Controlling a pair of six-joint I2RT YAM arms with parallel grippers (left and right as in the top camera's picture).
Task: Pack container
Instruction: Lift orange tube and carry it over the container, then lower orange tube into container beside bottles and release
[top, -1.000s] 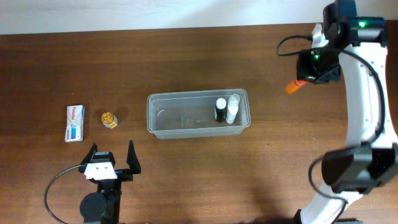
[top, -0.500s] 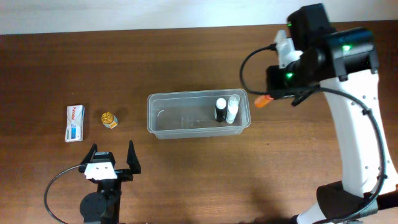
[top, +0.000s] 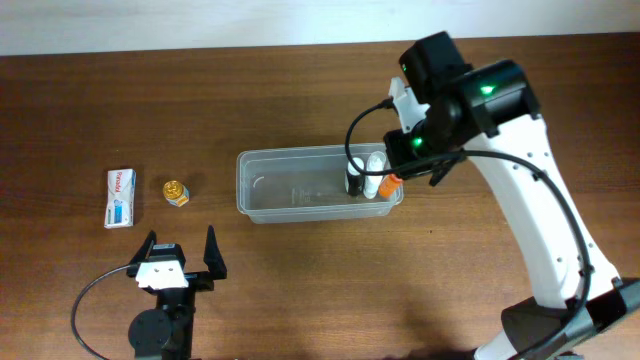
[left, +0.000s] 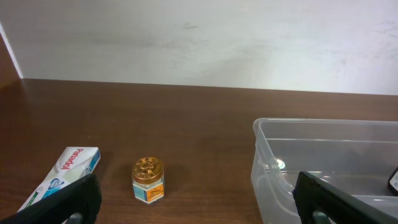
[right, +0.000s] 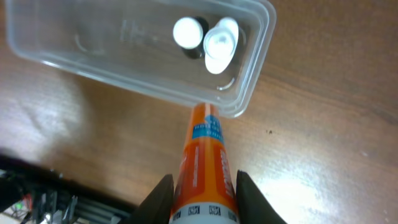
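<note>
- The right arm (top: 520, 190) has swung in from the far right edge of the table (top: 300, 290) and now hangs over the right end of the container (top: 243, 190).
- The right jaws are clamped on an orange tube (right: 204, 168), one finger on each side of its body, with the capped end pointing forward.
- A second ago the tube was well apart from the container. Now, seen from the right wrist, its tip is right at the container's rim (right: 245, 102), above the near right corner.
- The tip looks to be over the rim rather than over the open floor, so I judge the carry is nearly done but the drop is not yet lined up.
- The container itself has not moved and sits mid-table. A black bottle (top: 354, 178) and a white bottle (top: 374, 172) stand inside at its right end, close beside where the tube arrives.
- That end is crowded, so releasing there could knock a bottle over. The bare left part of the container looks safer.
- The left jaws stay spread wide and idle at the table's near left, holding nothing.
- A small box (top: 120, 197) and a gold-lidded jar (top: 176, 191) lie outside the container, not yet packed.
</note>
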